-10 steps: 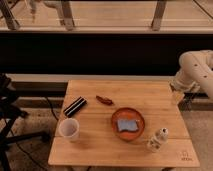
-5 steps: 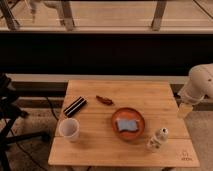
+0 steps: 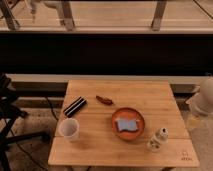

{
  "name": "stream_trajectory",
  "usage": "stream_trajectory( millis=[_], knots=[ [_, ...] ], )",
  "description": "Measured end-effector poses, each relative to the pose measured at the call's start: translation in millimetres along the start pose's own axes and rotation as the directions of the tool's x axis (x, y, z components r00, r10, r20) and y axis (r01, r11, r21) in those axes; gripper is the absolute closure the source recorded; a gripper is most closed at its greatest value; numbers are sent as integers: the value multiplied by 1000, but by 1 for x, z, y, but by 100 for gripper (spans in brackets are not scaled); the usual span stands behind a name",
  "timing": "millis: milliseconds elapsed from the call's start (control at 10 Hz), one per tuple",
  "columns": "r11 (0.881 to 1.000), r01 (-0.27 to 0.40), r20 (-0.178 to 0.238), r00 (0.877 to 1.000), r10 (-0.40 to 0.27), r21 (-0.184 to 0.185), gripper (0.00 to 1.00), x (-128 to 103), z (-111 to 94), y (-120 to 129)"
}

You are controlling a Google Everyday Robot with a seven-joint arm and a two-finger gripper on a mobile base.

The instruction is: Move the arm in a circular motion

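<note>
The cream-white arm (image 3: 204, 98) shows only at the far right edge of the camera view, beside the right edge of the wooden table (image 3: 100, 147). Just a rounded joint and a short segment are in view; the rest is cut off by the frame. Its slim pale tip, the gripper (image 3: 192, 120), hangs just off the table's right side, well above tabletop height. It holds nothing that I can see and touches none of the items on the table.
On the table are a black bar-shaped object (image 3: 75, 106), a small reddish-brown item (image 3: 104, 99), an orange plate (image 3: 118, 115) with a blue sponge (image 3: 126, 124), a white cup (image 3: 69, 129) and a small white bottle (image 3: 157, 139). A black stand (image 3: 7, 107) is at the left.
The arm has swung to the right, from over the table's far right corner to nearly out of view at the right edge. The tabletop items have not moved.
</note>
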Motion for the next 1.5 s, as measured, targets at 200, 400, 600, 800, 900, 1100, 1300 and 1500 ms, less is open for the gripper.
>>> stream_trajectory(
  millis=[200,400,600,800,900,1100,1300,1500],
  knots=[
    [1000,1,5,1000,-1,-3,20,-1,-10,27],
    [1000,17,7,1000,-16,-12,20,-17,-19,48],
    [998,53,0,999,-53,-18,20,-47,-36,69],
    [997,74,-7,997,-75,-28,20,-72,-50,85],
    [995,89,-7,996,-89,-36,20,-91,-55,92],
    [991,131,5,991,-131,-39,20,-126,-64,100],
    [981,189,26,982,-188,-39,20,-163,-70,102],
    [963,268,51,963,-266,-34,20,-202,-66,83]
  ],
)
